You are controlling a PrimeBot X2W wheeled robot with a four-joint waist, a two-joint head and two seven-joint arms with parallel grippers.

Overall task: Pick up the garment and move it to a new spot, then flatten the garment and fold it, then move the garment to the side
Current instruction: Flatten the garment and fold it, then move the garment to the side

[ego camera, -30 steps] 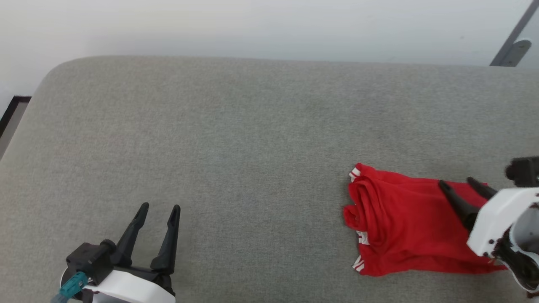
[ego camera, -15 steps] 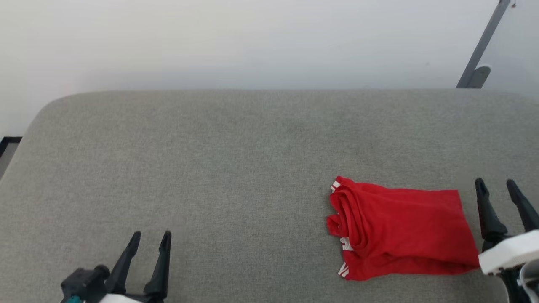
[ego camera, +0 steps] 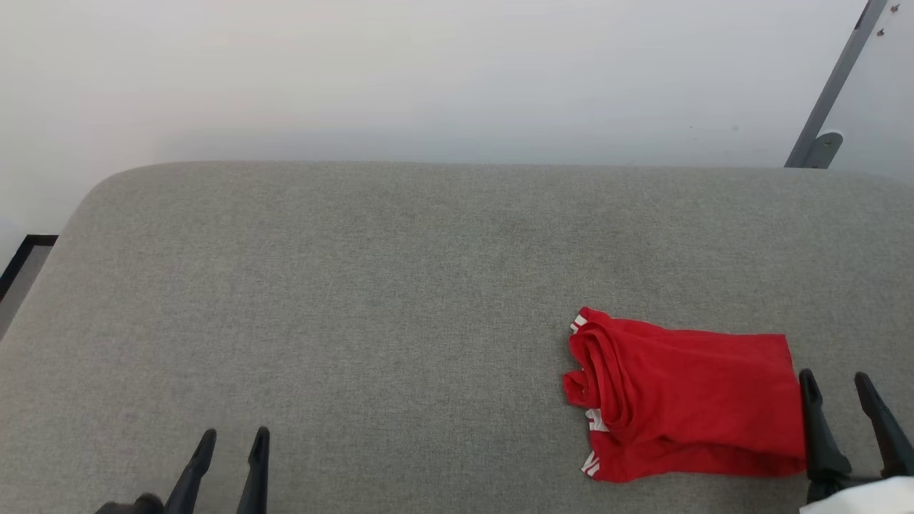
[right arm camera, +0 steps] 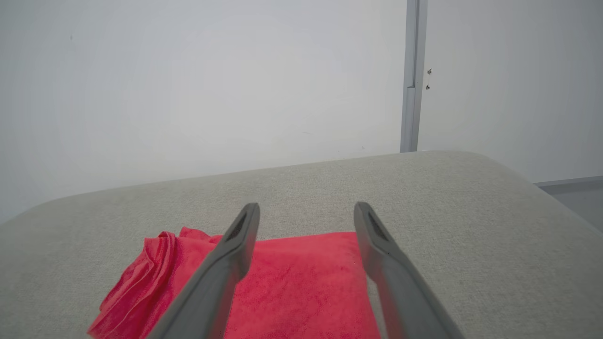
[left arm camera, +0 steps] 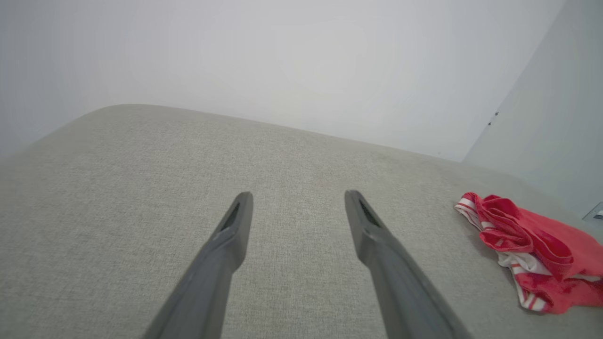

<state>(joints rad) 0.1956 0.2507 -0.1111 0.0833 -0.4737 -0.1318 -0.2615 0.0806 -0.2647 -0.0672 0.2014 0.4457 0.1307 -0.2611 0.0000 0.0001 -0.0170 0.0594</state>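
Left claw (ego camera: 235, 432): fingers spread wide, empty, above the near-left part of the grey bench (ego camera: 400, 285). Garment (ego camera: 692, 400): folded red bundle, striped trim at its left end, lying on the bench's right part. Right claw (ego camera: 834, 376): wide, empty, at the garment's right edge.

The garment (ego camera: 692, 400) is soft red cloth, a fine knit with a matt, slightly fuzzy face. Its rolled end shows white cloth and red-and-white striped trim (left arm camera: 467, 207). It lies on a grey upholstered cushion (ego camera: 400, 300) covered in a coarse woven fabric, matt and faintly speckled. The fingers (left arm camera: 226, 245) of the left gripper (ego camera: 235, 431) look like dark hard plastic, smooth with a dull satin finish; those of the right gripper (ego camera: 834, 375) look the same. The white housing (ego camera: 867, 500) behind the right fingers is smooth plastic. The wall (ego camera: 428, 71) is smooth, matt and white. The grey post (ego camera: 832, 78) looks like smooth painted metal.
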